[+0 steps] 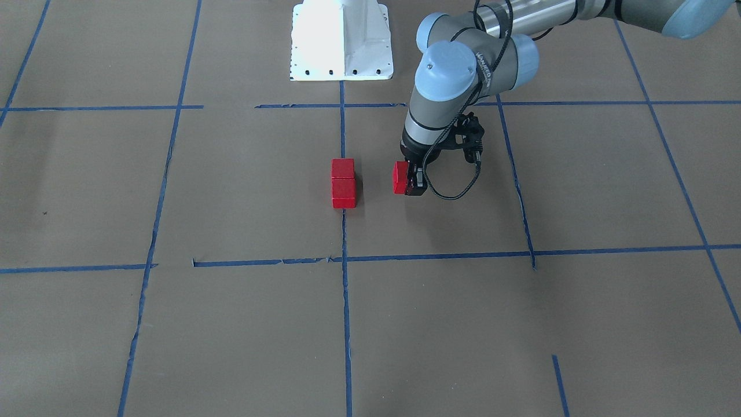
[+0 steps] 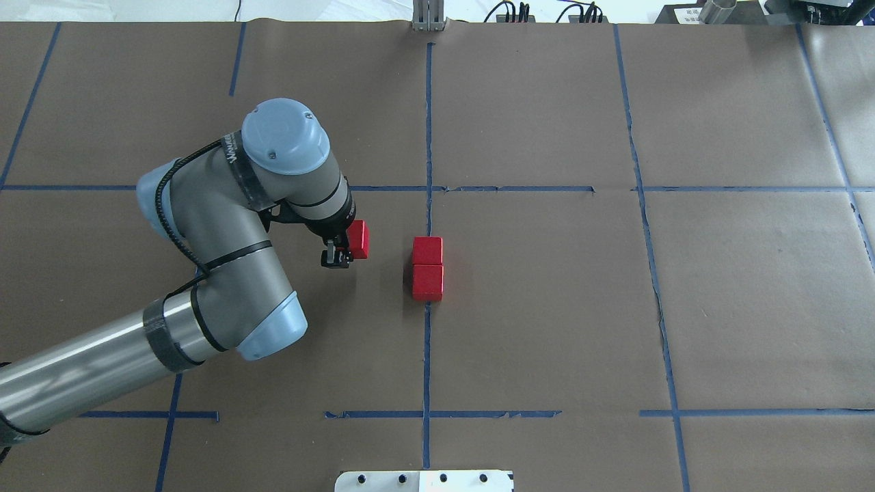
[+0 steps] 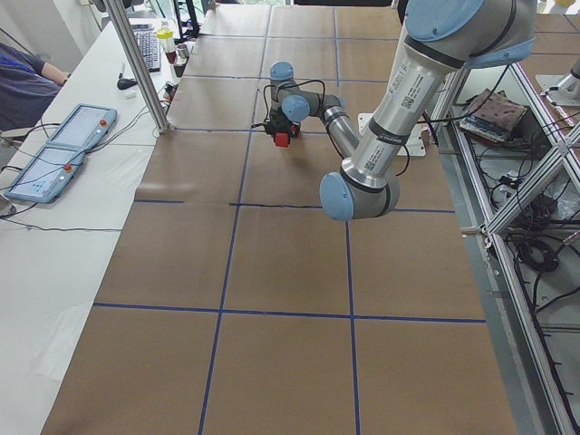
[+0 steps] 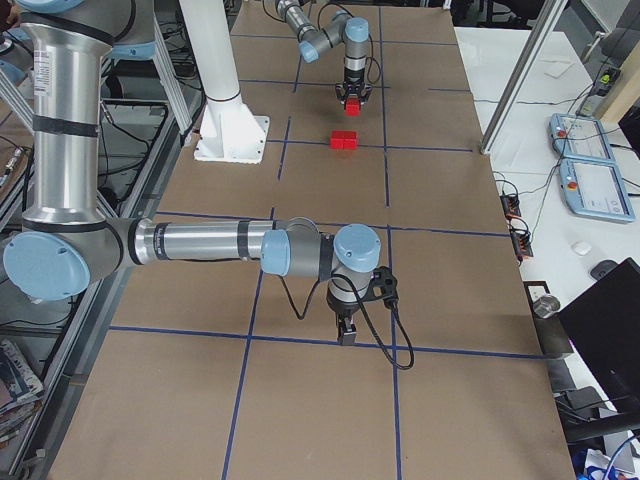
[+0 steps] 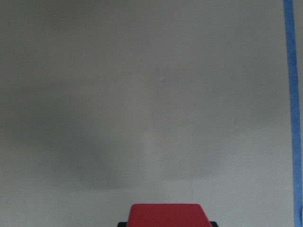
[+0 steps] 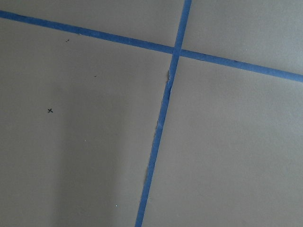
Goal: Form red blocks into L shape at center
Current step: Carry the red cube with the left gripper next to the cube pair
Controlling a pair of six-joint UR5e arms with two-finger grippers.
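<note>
Two red blocks [image 1: 343, 169] [image 1: 344, 194] lie touching in a short row on the gapped blue tape line [image 1: 345, 289] that splits the center square [image 1: 260, 185]. In the overhead view they [image 2: 427, 250] [image 2: 428, 282] sit in the square's middle [image 2: 533, 301]. My left gripper [image 1: 407, 184] [image 2: 344, 253] is shut on the third red block [image 1: 400, 177] [image 2: 359, 239], to the pair's side and apart from it; it is lifted off the paper. That block fills the bottom of the left wrist view [image 5: 168, 213]. My right gripper [image 4: 345, 330] hangs over a far tape crossing; I cannot tell whether it is open.
The white robot base [image 1: 341, 40] stands at the table edge behind the center square. Blue tape lines [image 2: 642, 205] divide the brown paper. A tape crossing [image 6: 176, 48] lies under the right wrist. Control pendants [image 4: 590, 180] lie on a side table.
</note>
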